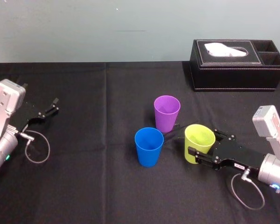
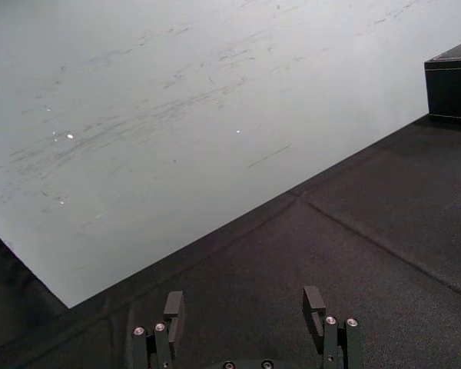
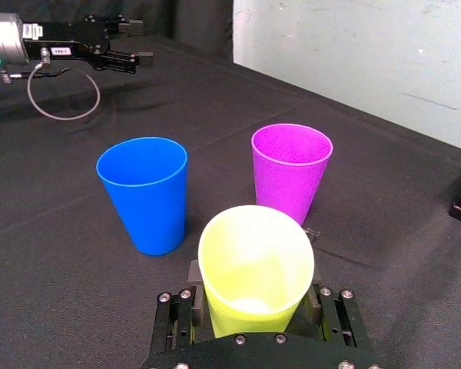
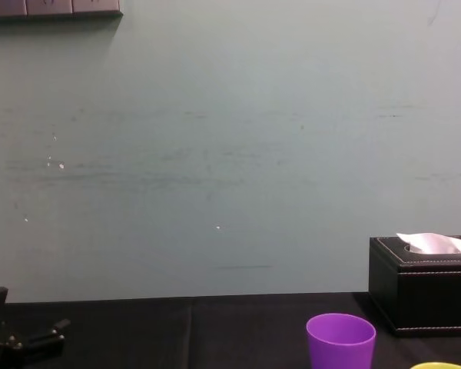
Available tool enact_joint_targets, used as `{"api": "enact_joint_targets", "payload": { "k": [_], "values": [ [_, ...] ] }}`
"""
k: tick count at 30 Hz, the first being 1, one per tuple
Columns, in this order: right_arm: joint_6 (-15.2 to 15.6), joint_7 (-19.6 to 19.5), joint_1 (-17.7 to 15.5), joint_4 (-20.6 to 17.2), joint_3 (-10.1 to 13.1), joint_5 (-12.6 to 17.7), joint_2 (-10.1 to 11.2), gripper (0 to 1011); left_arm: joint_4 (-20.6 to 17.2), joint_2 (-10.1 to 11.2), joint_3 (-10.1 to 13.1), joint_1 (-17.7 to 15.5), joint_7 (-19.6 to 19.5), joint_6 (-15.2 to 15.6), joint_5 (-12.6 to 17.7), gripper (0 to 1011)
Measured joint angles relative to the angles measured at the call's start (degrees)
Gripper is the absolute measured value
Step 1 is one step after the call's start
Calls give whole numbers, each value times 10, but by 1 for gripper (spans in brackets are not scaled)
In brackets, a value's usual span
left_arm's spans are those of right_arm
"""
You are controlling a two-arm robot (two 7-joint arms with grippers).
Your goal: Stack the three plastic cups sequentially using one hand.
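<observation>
Three plastic cups stand close together on the black cloth: a purple cup (image 1: 166, 113) (image 3: 290, 169) (image 4: 340, 340) at the back, a blue cup (image 1: 149, 146) (image 3: 144, 192) in front of it to the left, and a yellow-green cup (image 1: 198, 137) (image 3: 253, 261) on the right. My right gripper (image 1: 203, 143) (image 3: 255, 298) reaches in from the right and is shut on the yellow-green cup, one finger against each side around its middle. At the table's left edge my left gripper (image 1: 49, 108) (image 2: 246, 307) is parked, open, with nothing between its fingers.
A black tissue box (image 1: 233, 63) (image 4: 422, 284) stands at the back right, behind the cups. A cable loop (image 1: 37, 147) lies by the left arm and another cable loop (image 1: 247, 191) hangs by the right wrist. A pale wall bounds the table's far edge.
</observation>
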Motion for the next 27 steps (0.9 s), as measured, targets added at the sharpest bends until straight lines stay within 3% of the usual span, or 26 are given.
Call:
{"api": "enact_joint_targets", "payload": {
  "k": [9,18,27],
  "values": [
    [1,0,-10,-29,11,10,11,731,0,0,0,0,0,0,0,1011],
    [27,-11,-28,-93,44,41,41,731,0,0,0,0,0,0,0,1011],
    [58,-11,-9,-120,53,63,57,731,0,0,0,0,0,0,0,1011]
  ]
}}
